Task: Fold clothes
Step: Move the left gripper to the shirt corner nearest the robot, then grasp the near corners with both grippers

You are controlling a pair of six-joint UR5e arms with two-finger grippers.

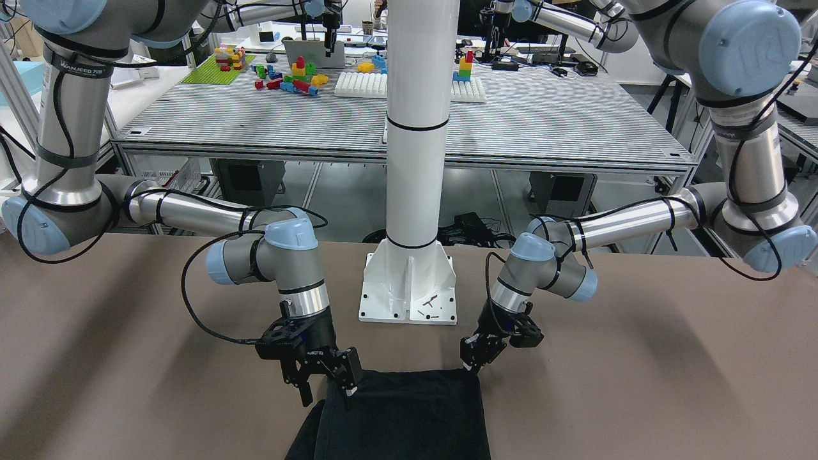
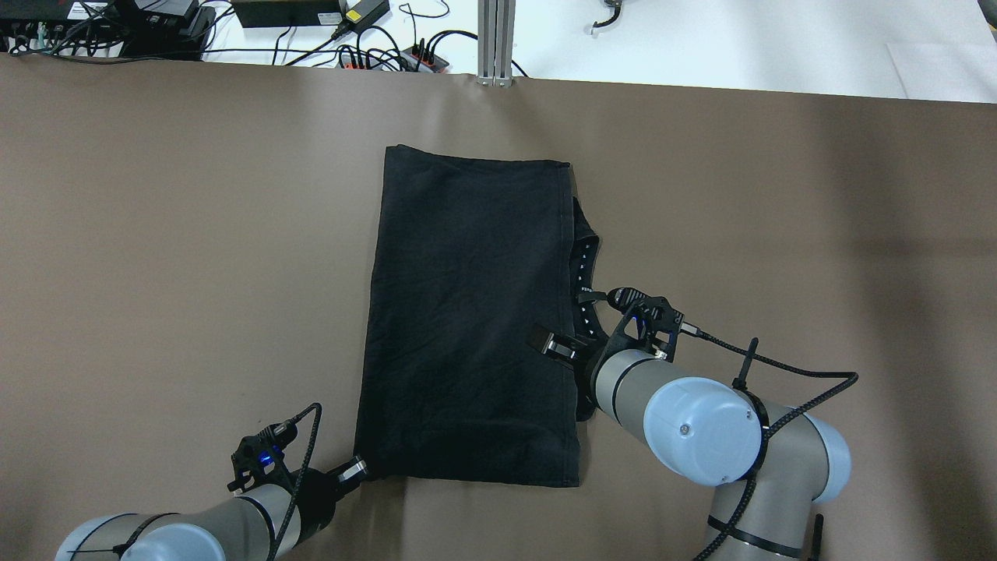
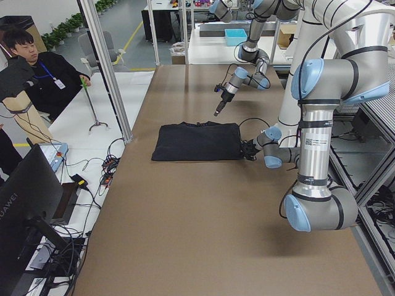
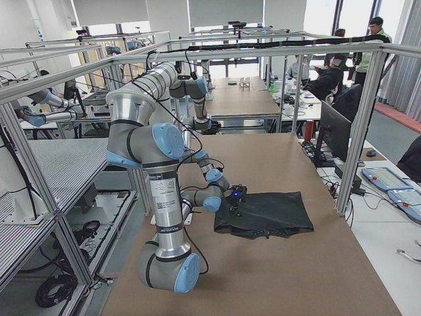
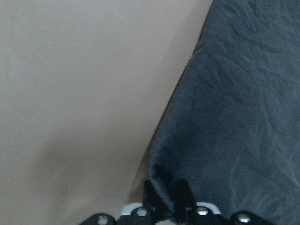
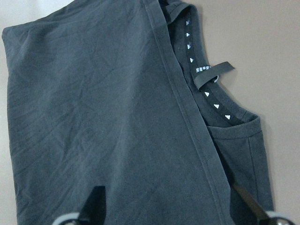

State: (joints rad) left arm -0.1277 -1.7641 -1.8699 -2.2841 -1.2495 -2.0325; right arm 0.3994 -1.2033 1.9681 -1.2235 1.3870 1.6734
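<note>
Black clothes lie flat on the desk, one corner pinched.
They lie folded mid-desk in front of the white pillar, with a neckline and its label peeking out along the right edge. The left gripper has its jaws closed on the fabric's corner nearest the robot on its left side. The right gripper hovers well over the right hem, jaws spread wide and holding nothing.
</note>
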